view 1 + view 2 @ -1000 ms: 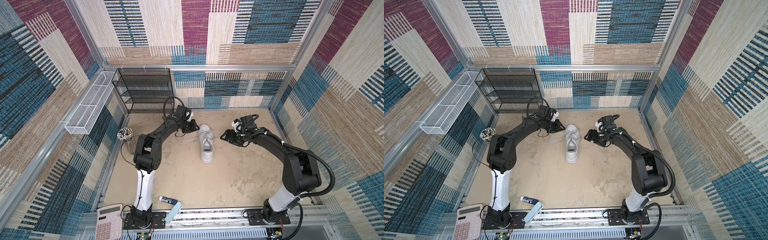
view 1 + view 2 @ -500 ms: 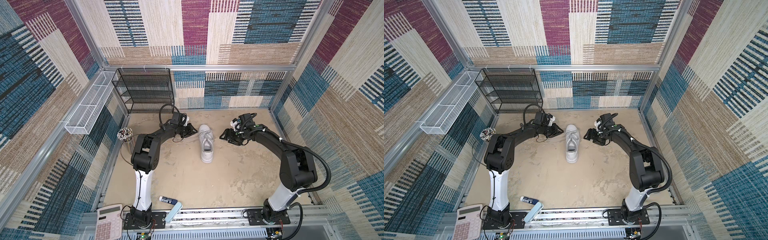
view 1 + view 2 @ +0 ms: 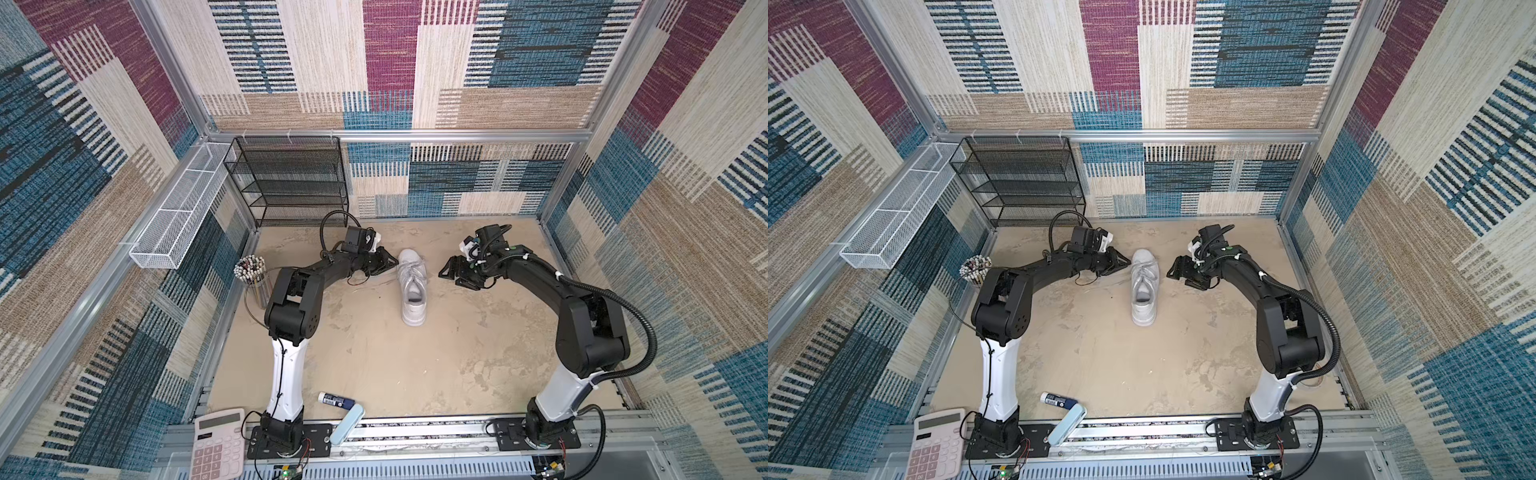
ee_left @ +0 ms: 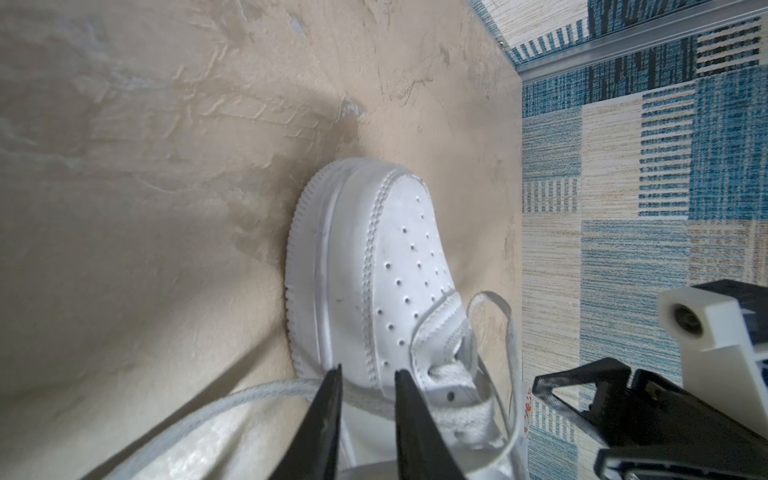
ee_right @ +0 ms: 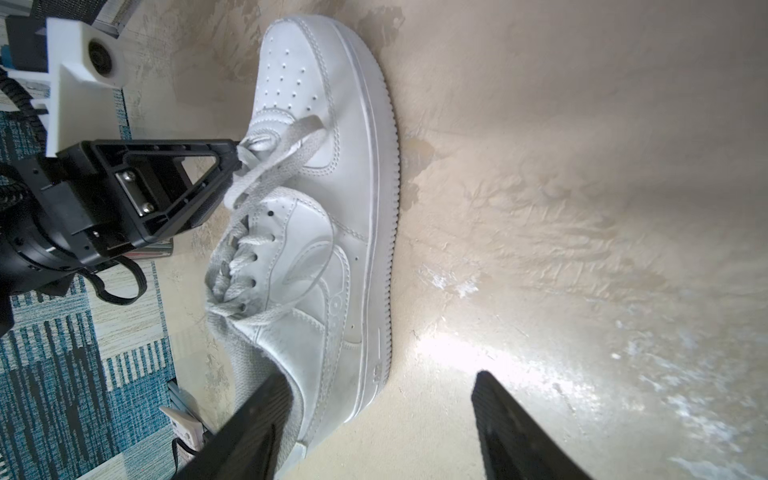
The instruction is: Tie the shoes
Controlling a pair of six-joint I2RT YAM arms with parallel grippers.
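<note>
One sneaker [image 3: 411,291], apparently untied, between left gripper [image 3: 390,263] and right gripper [image 3: 449,276].

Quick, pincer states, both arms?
Left pincer: narrow gap, tips at the lace; hold cannot be told.
Right pincer: open, empty, beside the shoe.

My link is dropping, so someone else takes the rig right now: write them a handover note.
Left gripper: jaws a narrow gap apart, tips at the laces near the toe; whether a strand is pinched is unclear.
Right gripper: open, empty, beside the sneaker, clear of it.
Sneaker upright on the table, toe towards the back wall.
Done: no knot yet. Left: cross the laces, knot, bow.
</note>
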